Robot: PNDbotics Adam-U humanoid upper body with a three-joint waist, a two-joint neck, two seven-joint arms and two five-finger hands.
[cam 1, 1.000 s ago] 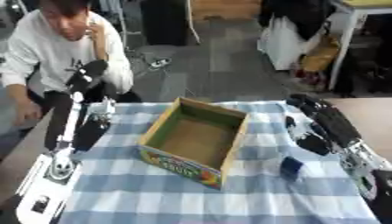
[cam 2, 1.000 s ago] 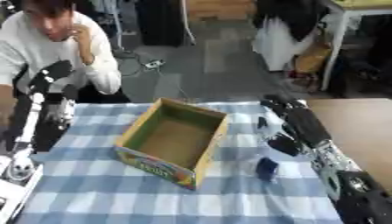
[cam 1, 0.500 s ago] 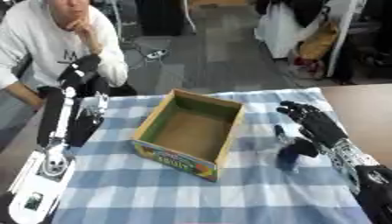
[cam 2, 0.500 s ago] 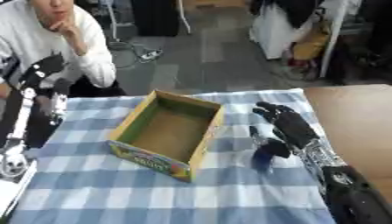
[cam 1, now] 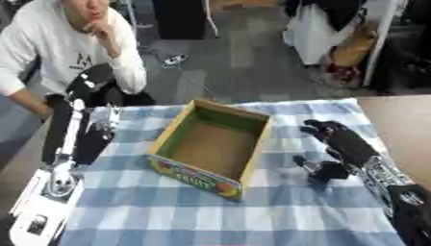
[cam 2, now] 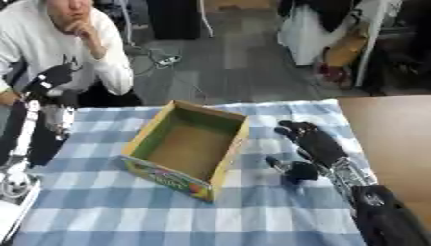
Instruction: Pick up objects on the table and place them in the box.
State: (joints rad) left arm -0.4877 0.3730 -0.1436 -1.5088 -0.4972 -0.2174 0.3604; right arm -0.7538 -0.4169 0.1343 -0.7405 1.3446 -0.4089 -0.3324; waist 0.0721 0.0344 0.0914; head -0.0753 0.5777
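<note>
In the left eye view I see the open cardboard box with green inner walls and a colourful printed front point(cam 1: 215, 146) standing askew on the blue-and-white checked tabletop point(cam 1: 227, 216). The print on its front side shows coloured fruit shapes and a word in capitals that looks like "FRUIT", though I can't read it with certainty. Inside, only the bare brown floor of the box shows. To the right of the box my right robot hand point(cam 1: 341, 144) reaches over the cloth, fingers spread and slightly bent, with its thumb side just against a small dark object point(cam 1: 326, 171) lying on the cloth; I cannot tell whether the fingers actually close on it. My left robot hand point(cam 1: 91, 82) is raised at the far left edge of the tabletop, well apart from the box, and I cannot tell how its fingers stand.

In the right eye view the box point(cam 2: 187, 148) again shows nothing in it. The small dark object point(cam 2: 299, 172) sits near the box's right wall, under the right robot hand point(cam 2: 313, 140); its shape stays unclear, dark with a bluish tint.
</note>
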